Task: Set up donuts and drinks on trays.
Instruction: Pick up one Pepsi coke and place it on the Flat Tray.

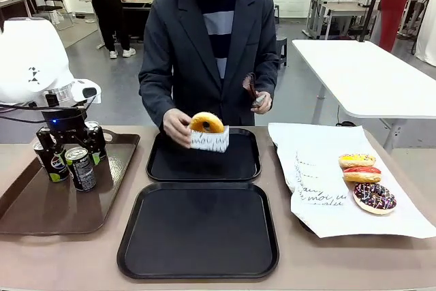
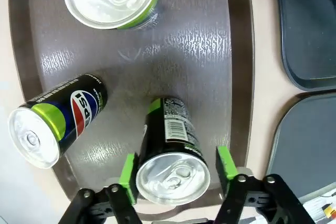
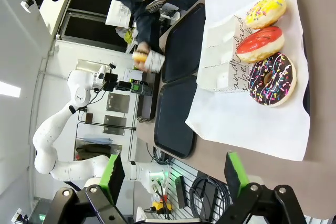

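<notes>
From the front, the left pincer (image 1: 71,142) stands low over slim black cans (image 1: 80,168) with silver tops and green bands, all on a smooth brown tray (image 1: 41,202). Well off to that pincer's right lie two matte black trays (image 1: 197,230) with rounded corners and raised rims. Over the farther one a person's hand (image 1: 177,127) holds a yellow-orange ring donut (image 1: 206,123) in a white paper sleeve (image 1: 210,141) with black script. Farther right, three donuts (image 1: 362,174), yellow, red and chocolate with sprinkles, rest on crinkled white paper (image 1: 320,202). Down the left wrist, the jaws are apart with one can (image 2: 170,135) between the green pads. One pad is at its rim and a thin gap shows at the other. Two more cans stand beyond the pincer on the tray's grained surface. Down the right wrist, the right pincer (image 3: 174,172) hangs with jaws wide and nothing between them. The glossy sprinkled donuts lie ahead of it on the paper, the black trays beside that on the tan counter (image 3: 320,24).
</notes>
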`<action>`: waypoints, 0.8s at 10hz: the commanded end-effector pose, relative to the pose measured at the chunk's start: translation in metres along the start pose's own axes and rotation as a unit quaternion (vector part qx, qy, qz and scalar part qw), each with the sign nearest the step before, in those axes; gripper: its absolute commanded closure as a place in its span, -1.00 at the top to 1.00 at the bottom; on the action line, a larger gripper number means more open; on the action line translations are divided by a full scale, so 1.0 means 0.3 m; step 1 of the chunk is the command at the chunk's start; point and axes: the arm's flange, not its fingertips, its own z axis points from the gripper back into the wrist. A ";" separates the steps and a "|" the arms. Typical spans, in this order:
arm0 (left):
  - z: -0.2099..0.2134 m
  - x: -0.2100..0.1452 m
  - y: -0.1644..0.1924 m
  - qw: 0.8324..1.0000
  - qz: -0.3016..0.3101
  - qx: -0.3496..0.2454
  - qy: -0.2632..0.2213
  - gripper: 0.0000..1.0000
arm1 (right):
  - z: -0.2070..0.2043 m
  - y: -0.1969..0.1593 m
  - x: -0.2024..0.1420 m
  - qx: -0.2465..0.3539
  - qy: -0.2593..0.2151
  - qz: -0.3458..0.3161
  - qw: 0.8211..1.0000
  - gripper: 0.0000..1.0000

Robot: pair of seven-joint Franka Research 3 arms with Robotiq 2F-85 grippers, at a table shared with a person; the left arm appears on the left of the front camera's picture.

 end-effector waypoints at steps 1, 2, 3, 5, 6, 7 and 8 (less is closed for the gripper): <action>0.019 0.000 0.007 1.000 -0.004 -0.006 0.002 0.52 | 0.003 0.000 0.011 0.012 -0.008 0.008 1.000 1.00; 0.020 -0.001 0.007 1.000 -0.007 -0.004 0.000 -0.03 | 0.003 0.000 0.011 0.012 -0.008 0.008 1.000 1.00; 0.021 -0.003 0.007 1.000 -0.014 -0.002 -0.002 0.19 | 0.003 0.000 0.011 0.012 -0.008 0.008 1.000 1.00; 0.048 -0.017 0.001 1.000 -0.026 0.004 -0.006 -0.15 | 0.003 0.000 0.011 0.012 -0.008 0.008 1.000 1.00; 0.090 -0.032 -0.004 1.000 -0.028 0.004 -0.007 -0.70 | 0.003 0.000 0.011 0.012 -0.008 0.008 1.000 1.00; 0.164 -0.065 -0.014 0.999 -0.042 0.007 -0.015 -0.70 | 0.003 0.000 0.011 0.012 -0.008 0.008 1.000 1.00; 0.272 -0.126 -0.029 0.997 -0.064 0.015 -0.029 -0.70 | 0.003 0.000 0.011 0.012 -0.008 0.008 1.000 1.00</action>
